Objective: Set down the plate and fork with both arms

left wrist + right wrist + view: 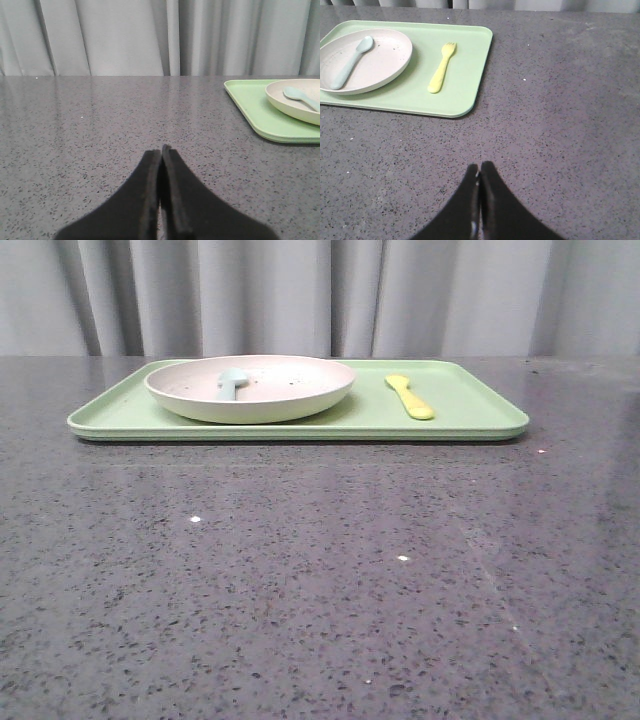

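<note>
Front view: neither arm shows here. The plate (250, 388) sits on the left part of the green tray (470, 410), with a pale blue-green spoon (232, 382) lying inside it. The fork (409, 397) lies flat on the tray's right part, apart from the plate, handle toward the camera. The tray rests on the grey speckled table (320, 580). With both items in place on the tray, the task seems to be done: the arms have drawn back.

Left wrist view: the left gripper (162, 148) is pressed shut on nothing, fingertips meeting some way above the table. The tray (250, 107) lies ahead of it and off to the side, well apart, and the plate (295, 102) sits at the frame's edge with the spoon (300, 96) in it. The fork is out of this view. Judging by position, this arm is the one for the plate; it need do nothing more, as the plate is already placed.

Right wrist view: the right gripper (480, 172) is likewise closed and empty, well up over bare table. The fork (442, 74) lies ahead and slightly to the side, well apart, tines pointing away from the gripper. The plate (380, 62) is beyond it to the side, on the tray (470, 65). This arm likely stays where it is, as the fork is already placed. The fork looks thin and flat, though how much it lifts off the tray is hard to tell.
</note>
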`<state>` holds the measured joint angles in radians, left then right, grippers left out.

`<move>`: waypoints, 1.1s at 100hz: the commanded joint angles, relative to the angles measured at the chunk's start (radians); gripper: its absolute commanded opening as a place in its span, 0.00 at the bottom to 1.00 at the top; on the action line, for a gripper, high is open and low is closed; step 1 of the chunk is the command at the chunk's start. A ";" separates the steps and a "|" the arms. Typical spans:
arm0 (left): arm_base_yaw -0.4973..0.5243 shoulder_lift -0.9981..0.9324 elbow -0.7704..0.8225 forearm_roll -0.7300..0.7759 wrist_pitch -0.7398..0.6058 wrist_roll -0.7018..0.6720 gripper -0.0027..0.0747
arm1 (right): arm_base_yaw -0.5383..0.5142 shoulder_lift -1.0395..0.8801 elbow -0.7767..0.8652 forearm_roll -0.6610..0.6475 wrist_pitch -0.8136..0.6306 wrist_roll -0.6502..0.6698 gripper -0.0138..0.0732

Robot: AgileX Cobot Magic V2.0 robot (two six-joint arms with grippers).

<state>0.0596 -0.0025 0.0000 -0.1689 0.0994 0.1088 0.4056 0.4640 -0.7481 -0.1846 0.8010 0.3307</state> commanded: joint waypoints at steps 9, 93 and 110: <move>0.000 -0.033 0.013 -0.001 -0.065 -0.013 0.01 | -0.001 0.008 -0.022 -0.023 -0.067 -0.006 0.08; 0.000 -0.033 0.013 -0.001 -0.065 -0.013 0.01 | -0.001 0.008 -0.014 -0.187 -0.065 -0.006 0.08; 0.000 -0.033 0.013 -0.001 -0.065 -0.013 0.01 | -0.011 0.007 0.052 -0.191 -0.187 -0.006 0.08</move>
<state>0.0596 -0.0025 0.0000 -0.1689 0.1011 0.1084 0.4056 0.4640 -0.7098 -0.3367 0.7615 0.3300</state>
